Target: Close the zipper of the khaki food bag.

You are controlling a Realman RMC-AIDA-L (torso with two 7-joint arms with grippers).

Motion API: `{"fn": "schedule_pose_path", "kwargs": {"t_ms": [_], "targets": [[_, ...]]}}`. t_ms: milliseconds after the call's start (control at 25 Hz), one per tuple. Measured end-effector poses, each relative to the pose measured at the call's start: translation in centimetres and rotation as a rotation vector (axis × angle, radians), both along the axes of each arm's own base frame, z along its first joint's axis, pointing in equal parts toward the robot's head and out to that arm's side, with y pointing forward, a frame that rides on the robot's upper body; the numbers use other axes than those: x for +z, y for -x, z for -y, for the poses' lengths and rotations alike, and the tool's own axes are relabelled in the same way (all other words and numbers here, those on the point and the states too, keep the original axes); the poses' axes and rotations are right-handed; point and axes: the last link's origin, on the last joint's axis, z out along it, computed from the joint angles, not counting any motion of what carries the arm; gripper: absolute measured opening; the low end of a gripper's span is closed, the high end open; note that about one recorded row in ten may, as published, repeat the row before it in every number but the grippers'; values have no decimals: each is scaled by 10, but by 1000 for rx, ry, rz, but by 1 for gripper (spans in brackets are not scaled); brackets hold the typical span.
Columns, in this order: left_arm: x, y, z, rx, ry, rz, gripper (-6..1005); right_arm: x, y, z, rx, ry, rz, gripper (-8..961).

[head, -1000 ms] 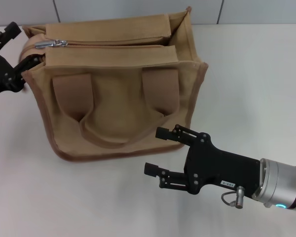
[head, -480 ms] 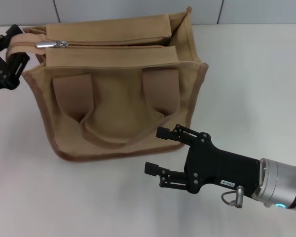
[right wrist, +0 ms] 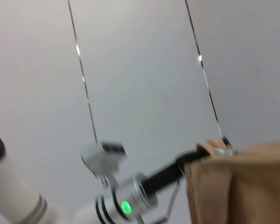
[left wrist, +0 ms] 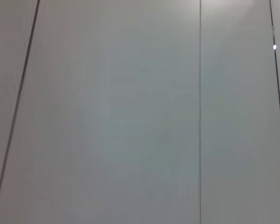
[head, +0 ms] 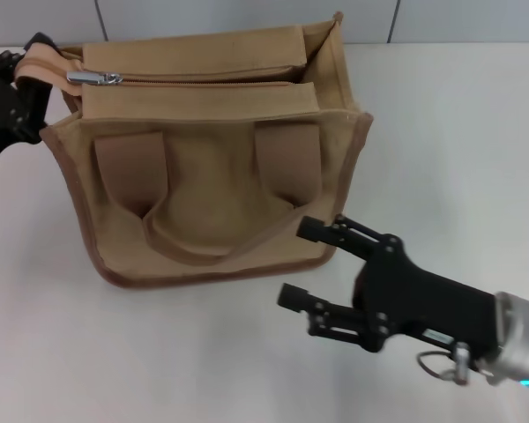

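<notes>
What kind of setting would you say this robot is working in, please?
Probably a lab or test bench: a plain white tabletop, grey panelled wall, and only the khaki food bag between the left gripper and right gripper.

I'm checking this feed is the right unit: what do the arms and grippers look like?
The right gripper is matte black with two slim linkage fingers, a small white label on its body, a silver cylindrical wrist with a lit blue-green dot, and a small metal plug with a looped cable beneath. The left gripper is black too. In the right wrist view, its arm looks white and silver with a green light.
</notes>
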Motion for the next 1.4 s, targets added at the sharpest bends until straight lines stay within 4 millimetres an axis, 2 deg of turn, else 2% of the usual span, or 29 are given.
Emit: {"fn": "schedule_pose_path", "kwargs": {"t_ms": [120,280,400,960,1280,1400], "targets": [[-2,-3,-1,-11,2,10,-2,8,-3,5,-9,-21,-38,811],[-5,-7,-2,-23,8,17,-2,19,-9,6,-33,-86,-75,811],[-9,-5,1,-17,-17,7,-2,18,-8,4,-34,-86,-66,811],[-4,13,19,31,-35,-6,-1,11,-6,-3,-28,-65,-27,811],[-3,14,26,10,-53,-22,169,5,-5,-4,-15,-37,12,811],[-4,14,27,6,-50,-21,280,3,-5,-6,-20,-34,22,811]]}}
